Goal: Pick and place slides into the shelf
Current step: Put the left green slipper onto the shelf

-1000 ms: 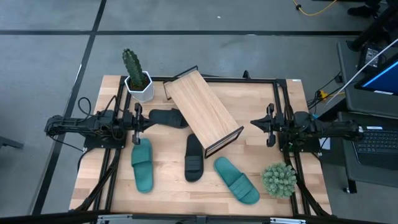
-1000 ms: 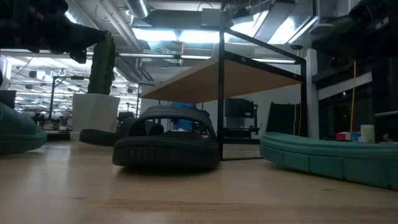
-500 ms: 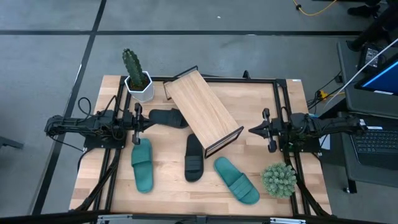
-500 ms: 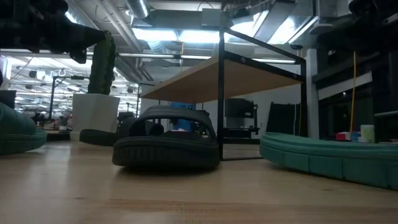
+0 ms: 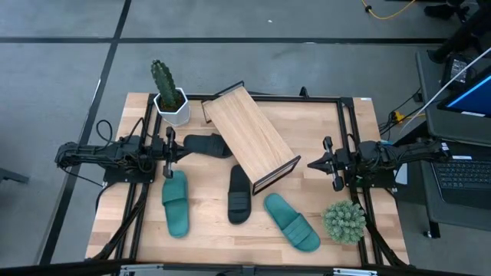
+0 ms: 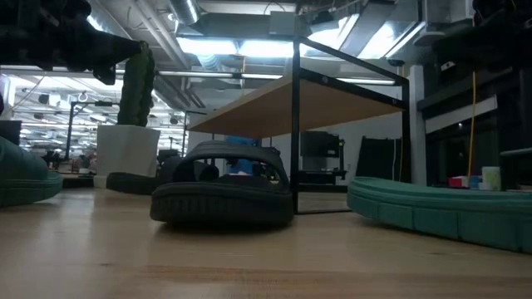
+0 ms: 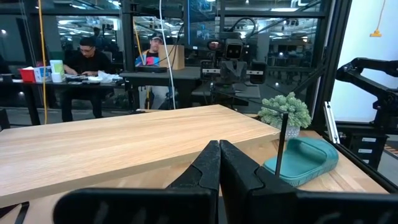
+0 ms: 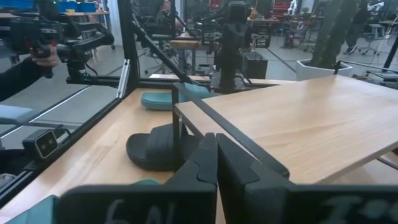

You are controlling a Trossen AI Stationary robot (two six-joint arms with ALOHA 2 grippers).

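Observation:
The shelf point(image 5: 249, 142), a slanted light plank on a black frame, stands askew mid-table. One black slide point(image 5: 205, 145) lies sole-down with one end under the shelf's left side. The other black slide point(image 5: 239, 193) lies in front of the shelf. One teal slide point(image 5: 176, 202) lies near-left and the other point(image 5: 292, 221) near-right. My left gripper point(image 5: 176, 152) hovers shut left of the shelf, over the teal slide's far end. My right gripper point(image 5: 310, 163) hovers shut right of the shelf. The wrist views show both pairs of fingers closed, left point(image 7: 219, 162) and right point(image 8: 216, 155).
A potted cactus point(image 5: 169, 96) stands at the far-left corner. A small bushy plant point(image 5: 344, 221) sits near-right, beside the teal slide. A black rail frame point(image 5: 341, 123) borders the tabletop. People sit at desks beyond the table point(image 7: 87, 56).
My right gripper has shifted a little toward the table's near edge, staying shut. The left arm, the slides and the shelf have stayed where they were.

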